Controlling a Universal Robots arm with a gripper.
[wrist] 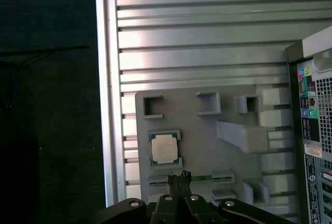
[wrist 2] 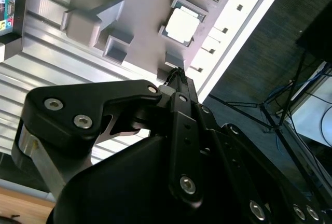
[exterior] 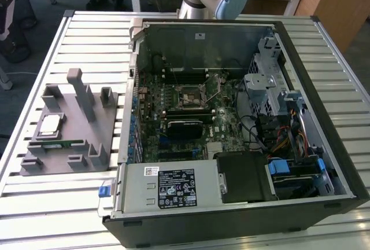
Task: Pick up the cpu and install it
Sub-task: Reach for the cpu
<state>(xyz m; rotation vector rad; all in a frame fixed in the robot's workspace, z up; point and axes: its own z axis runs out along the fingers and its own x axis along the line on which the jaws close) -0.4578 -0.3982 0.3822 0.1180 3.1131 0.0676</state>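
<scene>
The cpu [exterior: 49,125] is a pale silver square chip lying flat in a recess of the grey fixture plate [exterior: 66,163], on the exterior view's left beside the open computer case. It also appears in both wrist views [wrist: 165,148] [wrist 2: 181,26]. My gripper [wrist: 179,176] hangs well above the plate, a short way off from the chip, with its black fingertips [wrist 2: 177,73] pressed together and nothing between them. The motherboard's cpu socket [exterior: 189,96] sits inside the case with its metal frame and lever around it.
A green memory stick [exterior: 60,143] lies in a slot of the plate beside the chip. Grey posts [exterior: 78,88] stand up from the plate. The case walls [exterior: 208,30], a black heatsink block [exterior: 185,127], a power supply [exterior: 167,186] and cables [exterior: 277,140] crowd the case. The slatted table's edge [wrist: 109,105] runs near the plate.
</scene>
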